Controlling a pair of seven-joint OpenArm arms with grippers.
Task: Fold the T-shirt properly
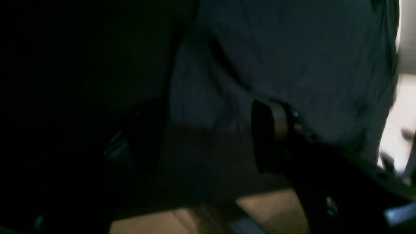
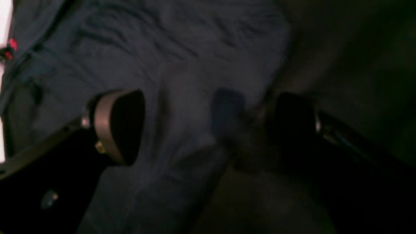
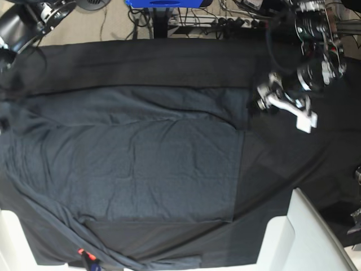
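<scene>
T-shirt lay spread flat over centre and 9 o'clock side of desk, on black cloth; folded edge ran straight down at about 3 o'clock of shirt. Left pincer sat at 2 o'clock, just beside shirt's upper corner, jaws apart, nothing gripped. Right pincer seen in right wrist view only: jaws spread wide over wrinkled grey knit, released. White block at 5 o'clock.

place: robotics lab | evidence: cloth-draped table; tangled cables on floor behind; robot arm
</scene>
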